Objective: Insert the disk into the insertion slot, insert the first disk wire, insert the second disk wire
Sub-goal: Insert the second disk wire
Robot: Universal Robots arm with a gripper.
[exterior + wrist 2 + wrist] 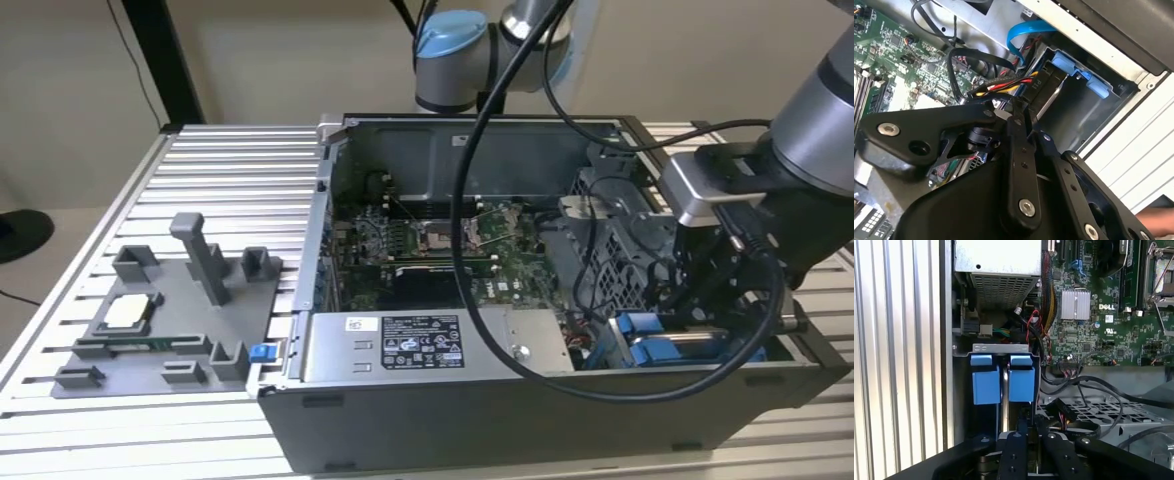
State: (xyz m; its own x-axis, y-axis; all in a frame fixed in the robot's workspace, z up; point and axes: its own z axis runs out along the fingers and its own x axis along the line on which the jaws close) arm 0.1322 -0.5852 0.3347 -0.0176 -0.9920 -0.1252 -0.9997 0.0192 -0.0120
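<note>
A ribbed surface (220, 165) of pale aluminium slats carries everything, its grooves running across the exterior view. Behind it stands a plain beige wall (267, 55) (evenly lit, no shadows of note), crossed by a black upright post (160, 60) at the exterior view's left. Past the surface's left edge, a dark round object (20, 235) sits low on the floor.
</note>
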